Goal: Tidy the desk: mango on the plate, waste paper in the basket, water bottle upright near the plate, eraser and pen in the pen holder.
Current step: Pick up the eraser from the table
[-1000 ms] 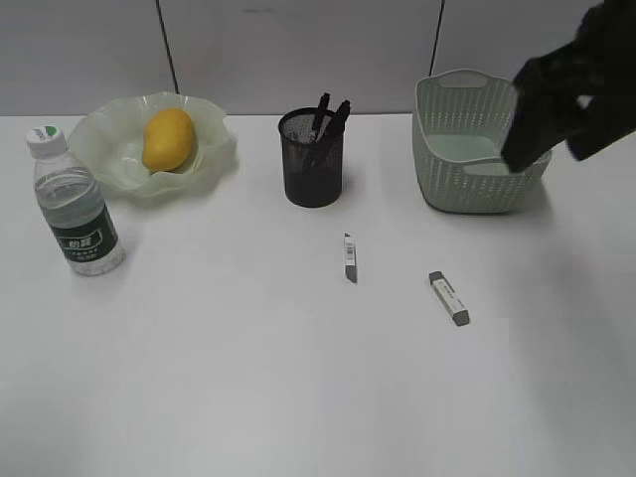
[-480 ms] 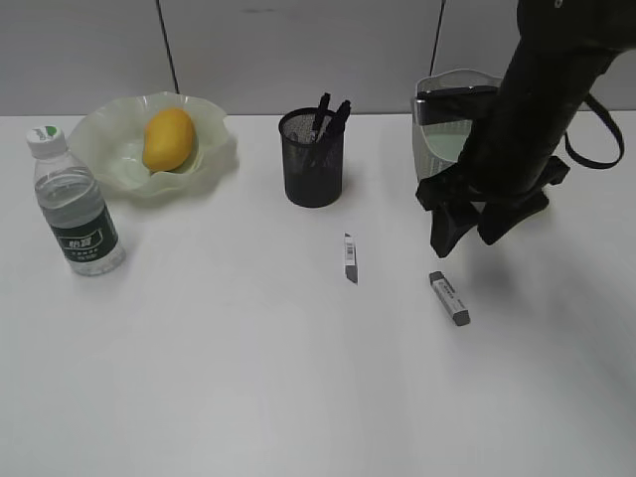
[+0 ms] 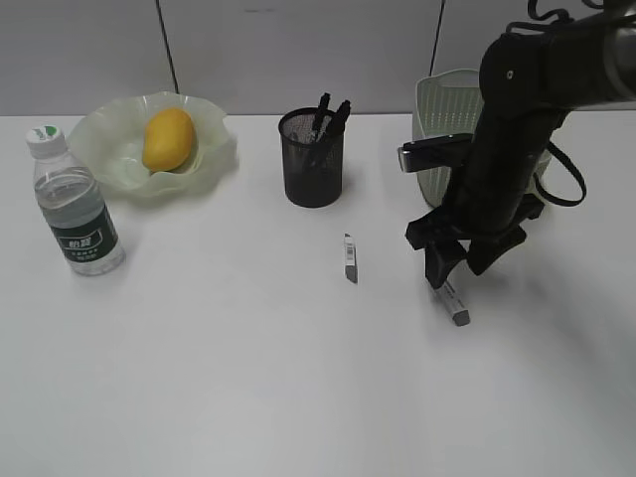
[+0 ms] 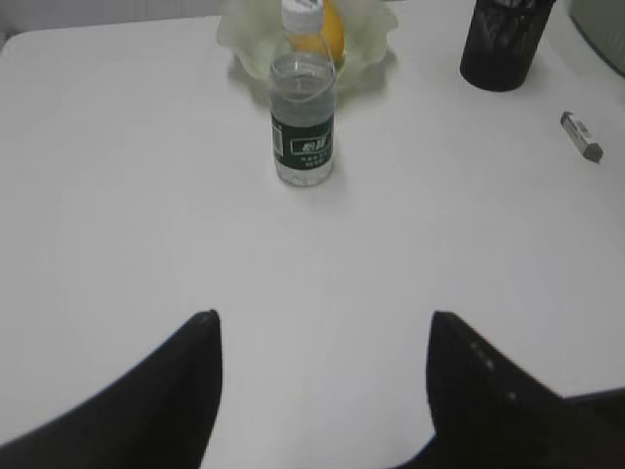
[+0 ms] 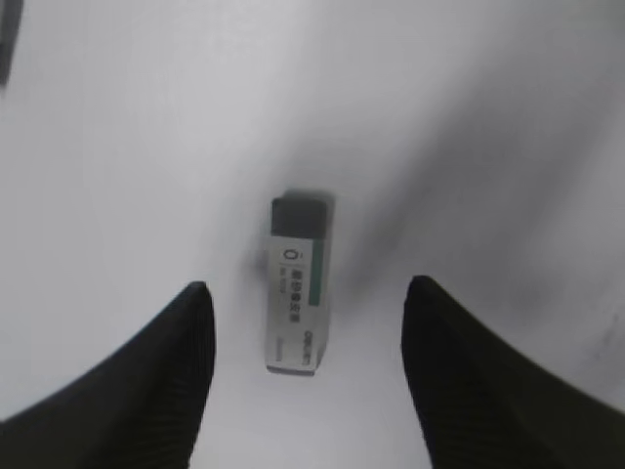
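My right gripper [image 3: 459, 266] is open and hangs just above a white eraser with a grey end [image 3: 455, 302]. In the right wrist view the eraser [image 5: 296, 293] lies between my spread fingers, untouched. A second small eraser [image 3: 349, 258] lies mid-desk. The mango [image 3: 167, 137] sits in the wavy green plate [image 3: 104, 149]. The water bottle [image 3: 75, 204] stands upright left of the plate. Black pens [image 3: 328, 111] stand in the mesh pen holder [image 3: 312, 164]. My left gripper [image 4: 322, 322] is open and empty, well short of the bottle [image 4: 303, 117]. No waste paper shows.
The green basket [image 3: 437, 149] stands at the back right, half hidden by my right arm. The left wrist view also shows the pen holder [image 4: 500, 44] and the second eraser [image 4: 581, 135]. The white desk [image 3: 248, 378] stretches out in front.
My right arm has swung from over the basket down and to the left, and its open gripper now hangs over the right-hand eraser. My left gripper also moved a little; no object moved.
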You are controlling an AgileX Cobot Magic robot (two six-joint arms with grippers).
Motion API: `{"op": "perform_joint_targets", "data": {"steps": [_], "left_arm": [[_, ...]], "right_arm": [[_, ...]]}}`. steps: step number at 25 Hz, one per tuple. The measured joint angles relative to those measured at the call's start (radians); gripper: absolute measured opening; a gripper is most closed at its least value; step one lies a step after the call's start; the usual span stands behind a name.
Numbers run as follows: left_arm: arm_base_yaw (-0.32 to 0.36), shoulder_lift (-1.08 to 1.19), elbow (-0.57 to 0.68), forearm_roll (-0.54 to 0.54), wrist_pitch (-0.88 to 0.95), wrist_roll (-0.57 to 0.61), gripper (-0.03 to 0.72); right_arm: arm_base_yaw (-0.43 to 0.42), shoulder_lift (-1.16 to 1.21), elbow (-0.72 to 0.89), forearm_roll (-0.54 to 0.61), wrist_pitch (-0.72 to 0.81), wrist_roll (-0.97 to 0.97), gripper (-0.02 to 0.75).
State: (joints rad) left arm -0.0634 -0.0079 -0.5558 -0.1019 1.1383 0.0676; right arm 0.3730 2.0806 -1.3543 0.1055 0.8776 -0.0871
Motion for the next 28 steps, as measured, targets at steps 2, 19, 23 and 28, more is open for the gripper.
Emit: {"op": "perform_joint_targets", "data": {"steps": [2, 19, 23, 28], "left_arm": [[0.000, 0.000, 0.020, 0.000, -0.046, 0.000, 0.498], [0.000, 0.000, 0.028, 0.000, -0.065, -0.001, 0.498], [0.000, 0.000, 0.028, 0.000, -0.065, -0.001, 0.498], [0.000, 0.000, 0.028, 0.000, -0.065, -0.001, 0.498]], "right_arm": [[0.001, 0.008, 0.000, -0.001, -0.014, -0.001, 0.472], [0.057, 0.072, -0.004, -0.162, -0.082, 0.066, 0.197], [0.057, 0.055, -0.005, -0.146, -0.073, 0.060, 0.165], [0.057, -0.070, -0.050, -0.068, -0.089, 0.039, 0.164]]}}
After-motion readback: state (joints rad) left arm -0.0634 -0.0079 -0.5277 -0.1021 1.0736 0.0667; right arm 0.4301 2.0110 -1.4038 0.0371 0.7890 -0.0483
